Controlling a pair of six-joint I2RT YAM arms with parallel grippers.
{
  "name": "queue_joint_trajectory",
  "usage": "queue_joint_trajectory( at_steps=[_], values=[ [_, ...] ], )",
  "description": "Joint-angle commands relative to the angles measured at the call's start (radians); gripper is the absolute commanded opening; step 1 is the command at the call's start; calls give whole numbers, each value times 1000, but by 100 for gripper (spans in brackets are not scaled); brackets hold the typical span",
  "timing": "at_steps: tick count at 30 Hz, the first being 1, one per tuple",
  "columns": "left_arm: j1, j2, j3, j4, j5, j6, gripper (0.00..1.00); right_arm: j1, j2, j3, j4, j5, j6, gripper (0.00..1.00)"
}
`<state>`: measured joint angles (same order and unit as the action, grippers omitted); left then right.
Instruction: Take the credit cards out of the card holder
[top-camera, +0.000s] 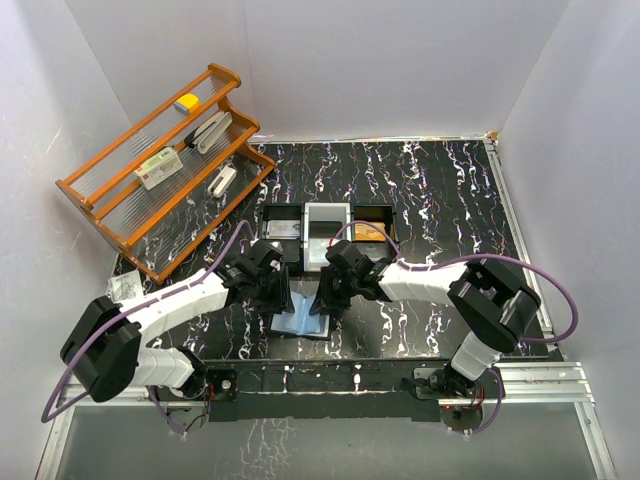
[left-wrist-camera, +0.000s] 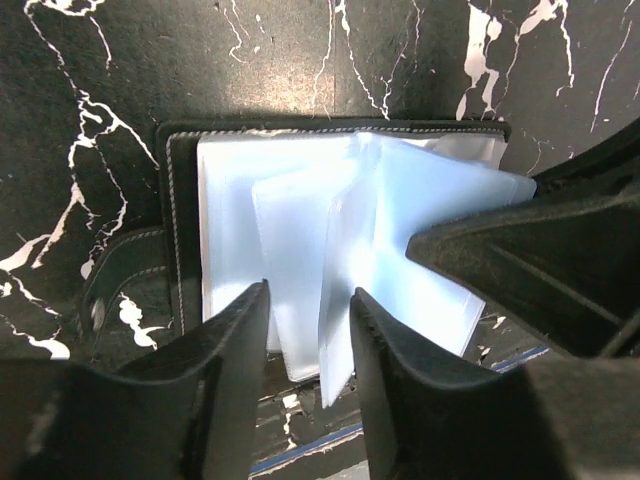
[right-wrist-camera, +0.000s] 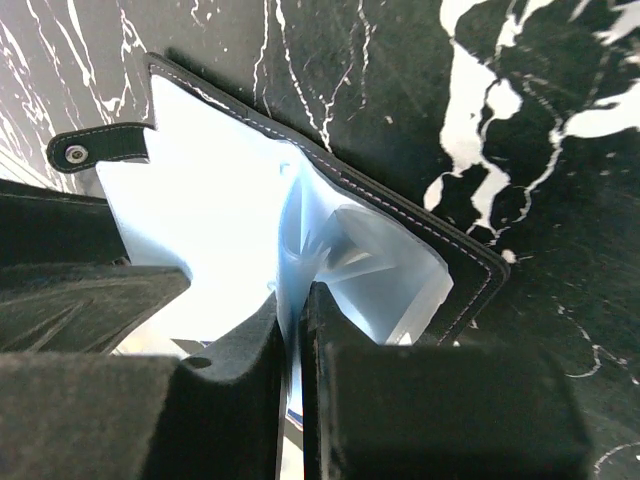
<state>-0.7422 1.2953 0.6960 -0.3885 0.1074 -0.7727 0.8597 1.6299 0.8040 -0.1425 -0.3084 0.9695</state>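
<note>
The card holder (top-camera: 301, 322) lies open on the black marbled table, black cover down, with its light blue clear pockets fanned upward (left-wrist-camera: 260, 190) (right-wrist-camera: 210, 190). My left gripper (top-camera: 281, 296) (left-wrist-camera: 310, 325) is at its left side, open; the free edge of one pocket leaf hangs in the gap, unpinched. My right gripper (top-camera: 329, 298) (right-wrist-camera: 296, 300) is shut on a clear pocket leaf (right-wrist-camera: 300, 240) near the spine and holds it upright. No credit cards show inside the pockets. Flat cards lie in the tray's left (top-camera: 283, 230) and right (top-camera: 370, 233) compartments.
The black three-compartment tray (top-camera: 326, 212) sits just behind the card holder. A wooden rack (top-camera: 160, 170) with small items stands at the back left. White walls close the table on three sides. Each gripper's fingers show in the other's wrist view (left-wrist-camera: 520, 260) (right-wrist-camera: 90, 290).
</note>
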Motion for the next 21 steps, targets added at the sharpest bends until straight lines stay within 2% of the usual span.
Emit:
queue_joint_trajectory(
  at_steps=[1, 9, 14, 18, 21],
  values=[
    [-6, -39, 22, -71, -33, 15, 40, -13, -50, 5, -4, 50, -20, 1],
    [-6, 41, -24, 42, 72, 11, 45, -14, -37, 1, -17, 54, -35, 1],
    [-6, 115, -27, 49, 60, 23, 50, -15, -27, 3, -22, 56, -41, 1],
    [-9, 128, -31, 65, 98, 32, 47, -20, -23, 11, -45, 68, -54, 4],
    [-9, 81, -29, 79, 114, 14, 47, -24, -28, 39, -102, 99, -84, 8]
  ],
)
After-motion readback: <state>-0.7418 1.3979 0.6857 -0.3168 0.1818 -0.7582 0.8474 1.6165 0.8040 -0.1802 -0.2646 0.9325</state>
